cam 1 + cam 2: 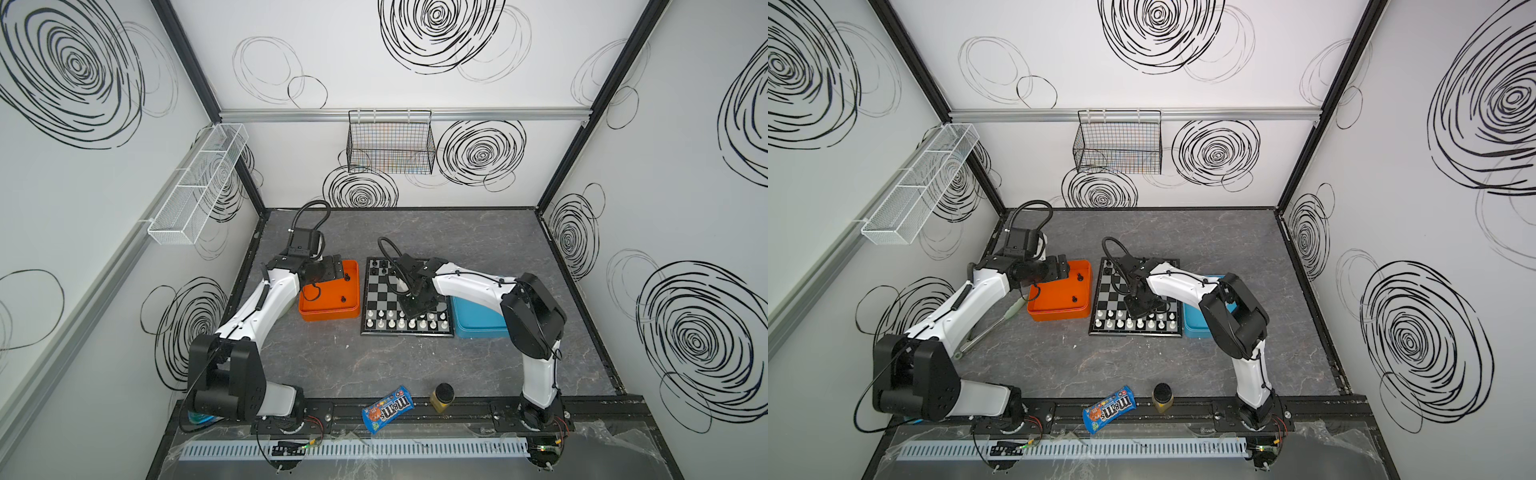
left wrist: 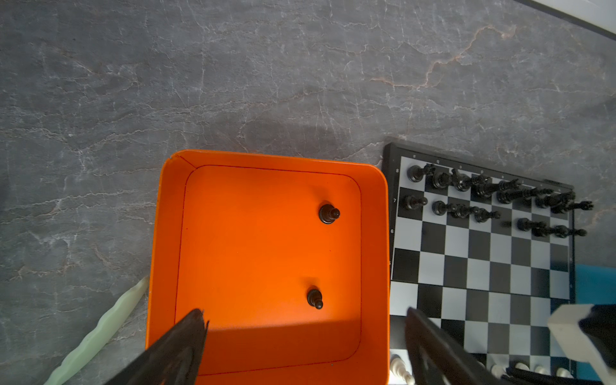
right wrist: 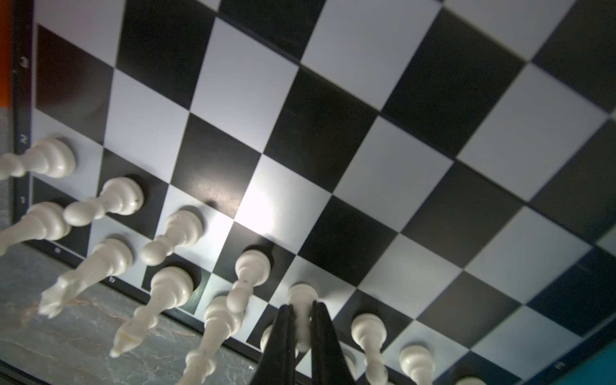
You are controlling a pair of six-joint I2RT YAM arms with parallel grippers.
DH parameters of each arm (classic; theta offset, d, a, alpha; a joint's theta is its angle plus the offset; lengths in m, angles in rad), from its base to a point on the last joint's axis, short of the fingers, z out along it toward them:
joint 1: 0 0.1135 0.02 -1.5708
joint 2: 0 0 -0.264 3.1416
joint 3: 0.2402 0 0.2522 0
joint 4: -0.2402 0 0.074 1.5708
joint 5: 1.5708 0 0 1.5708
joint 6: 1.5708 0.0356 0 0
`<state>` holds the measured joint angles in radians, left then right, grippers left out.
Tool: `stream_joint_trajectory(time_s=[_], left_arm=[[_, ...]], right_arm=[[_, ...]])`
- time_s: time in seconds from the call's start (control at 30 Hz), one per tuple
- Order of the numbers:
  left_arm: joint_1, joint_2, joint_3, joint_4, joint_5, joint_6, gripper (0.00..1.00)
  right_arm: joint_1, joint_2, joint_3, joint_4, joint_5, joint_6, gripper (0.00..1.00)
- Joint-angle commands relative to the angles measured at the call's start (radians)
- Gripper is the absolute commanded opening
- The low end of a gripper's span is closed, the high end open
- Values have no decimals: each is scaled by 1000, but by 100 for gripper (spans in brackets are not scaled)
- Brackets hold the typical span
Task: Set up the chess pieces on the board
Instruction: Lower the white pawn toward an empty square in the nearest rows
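The right gripper (image 3: 301, 305) pinches a small white plastic pawn (image 3: 301, 293) among the white rows of the black-and-silver checkered chessboard (image 1: 376, 291), its frame marked 1, 2, a, b. The left gripper (image 2: 305, 315) gapes empty over the orange square tray (image 2: 166, 233); a blue "m&m's" packet (image 1: 388, 409) lies on the black front rail (image 1: 465, 405).

Checkered board (image 1: 378, 291), flat: white chessmen (image 1: 401, 323) upright on its near rows, one white pawn (image 3: 301, 296) pinched; black chessmen (image 2: 461, 181) on far rows; two black pawns (image 2: 328, 213) in orange tray (image 2: 266, 160).

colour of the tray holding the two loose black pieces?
Orange; the tray shows best in the left wrist view.
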<state>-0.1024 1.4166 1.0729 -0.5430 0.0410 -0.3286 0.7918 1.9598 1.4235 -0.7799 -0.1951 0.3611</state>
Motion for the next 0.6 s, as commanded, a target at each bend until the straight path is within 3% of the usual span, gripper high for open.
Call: stream_joint_trajectory(time_s=[0.0,0.57], left_arm=[[10,-8,-3,29,2,6,96],[8,-10,-5,32,3,1,96]], right_arm=[[-2,17,1,-19,24,-3,9],[-6,2,-20,-22,42,8,11]])
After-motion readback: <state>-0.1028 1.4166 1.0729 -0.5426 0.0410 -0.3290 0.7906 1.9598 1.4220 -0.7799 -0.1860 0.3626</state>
